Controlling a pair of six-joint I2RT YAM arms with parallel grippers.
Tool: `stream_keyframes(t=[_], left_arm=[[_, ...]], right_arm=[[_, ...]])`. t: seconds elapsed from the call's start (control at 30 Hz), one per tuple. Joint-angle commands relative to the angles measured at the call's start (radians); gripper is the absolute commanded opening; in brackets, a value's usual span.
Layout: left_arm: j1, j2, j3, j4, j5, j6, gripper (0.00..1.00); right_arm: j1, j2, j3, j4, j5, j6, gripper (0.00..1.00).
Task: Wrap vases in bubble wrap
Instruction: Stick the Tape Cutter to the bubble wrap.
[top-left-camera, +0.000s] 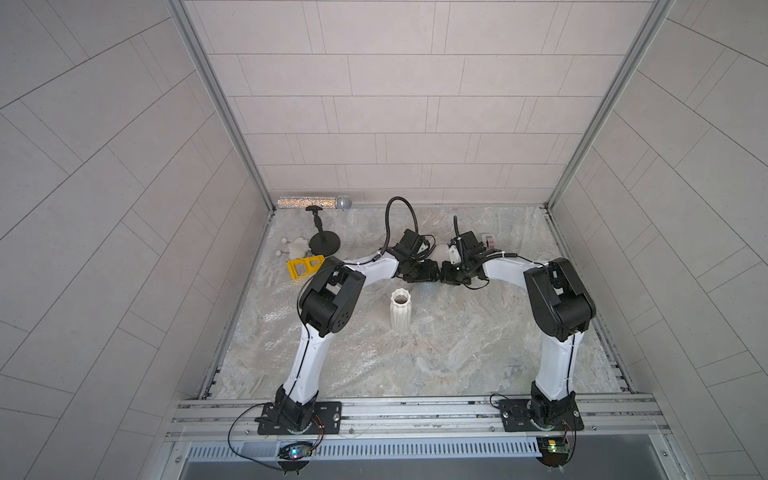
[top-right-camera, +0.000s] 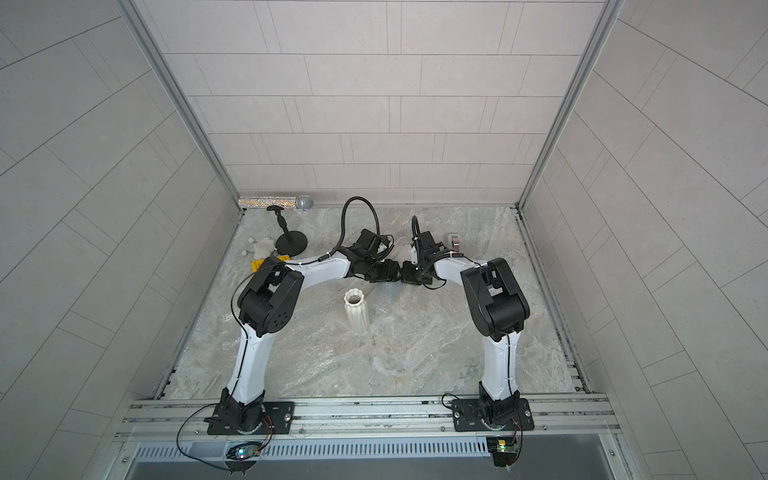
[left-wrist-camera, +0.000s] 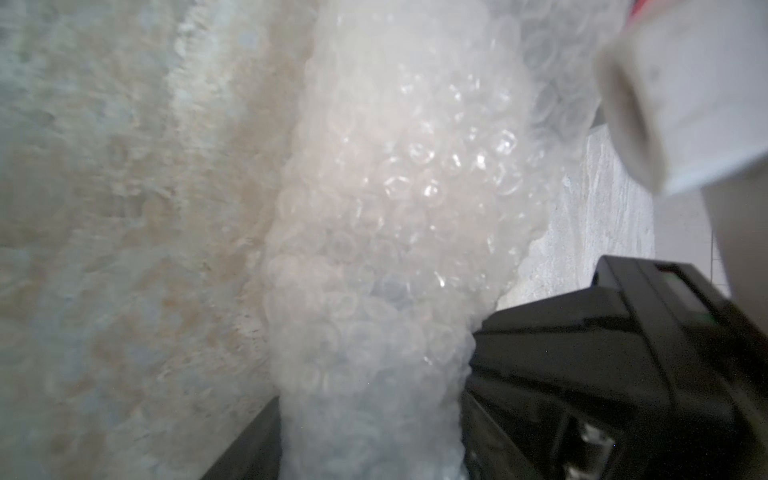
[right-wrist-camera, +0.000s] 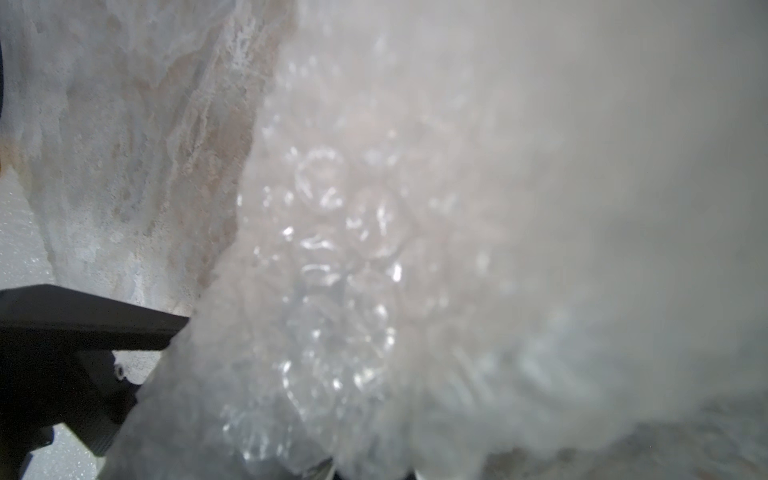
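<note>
Bimanual wrapping scene, seen from above and from both wrists. Both arms reach in from the near edge and meet just beyond the middle of the marble tabletop (top-left-camera: 457, 353).

**(a)** The white vase (top-left-camera: 400, 311) (top-right-camera: 356, 309) stands upright near the middle of the tabletop in both top views. It is on the near side of the grippers, apart from them and bare.

**(b)** The wrap (left-wrist-camera: 395, 208) is gathered into a thick, bubbled bundle between the two grippers. What it encloses is hidden. A flat stretch of the sheet shows as a faint sheen toward the left edge in a top view (top-left-camera: 286, 318). Whether the white vase stands on it cannot be told.

**(c)** The left gripper (top-left-camera: 430, 272) has its jaws apart with the bundle running between them. Whether they press it cannot be told.

**(d)** The right gripper (top-left-camera: 449, 274) has its jaws closed. In the right wrist view the wrap (right-wrist-camera: 353, 270) narrows down into them, pinched.

**(e)** The other items are:
- A glittery microphone (top-left-camera: 316, 203) on a black stand (top-left-camera: 324, 243) at the far left corner.
- A yellow piece (top-left-camera: 305, 268) by the left edge.
- A tape dispenser (top-left-camera: 490, 241) just beyond the right wrist.
</note>
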Motion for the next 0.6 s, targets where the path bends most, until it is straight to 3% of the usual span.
stream_keyframes(t=[0.0, 0.23, 0.43, 0.57], left_arm=[[-0.011, -0.023, 0.011, -0.042, 0.002, 0.007, 0.73], [-0.002, -0.055, 0.044, -0.084, -0.023, 0.028, 0.84], [0.017, -0.092, 0.045, -0.109, -0.048, 0.04, 0.95], [0.033, -0.117, 0.045, -0.118, -0.045, 0.04, 0.97]], right_arm=[[-0.012, -0.043, 0.017, -0.046, 0.023, -0.04, 0.0], [-0.021, -0.113, -0.014, -0.106, 0.081, -0.069, 0.0], [-0.024, -0.164, -0.037, -0.132, 0.086, -0.046, 0.07], [-0.013, -0.196, -0.049, -0.137, 0.095, 0.015, 0.12]])
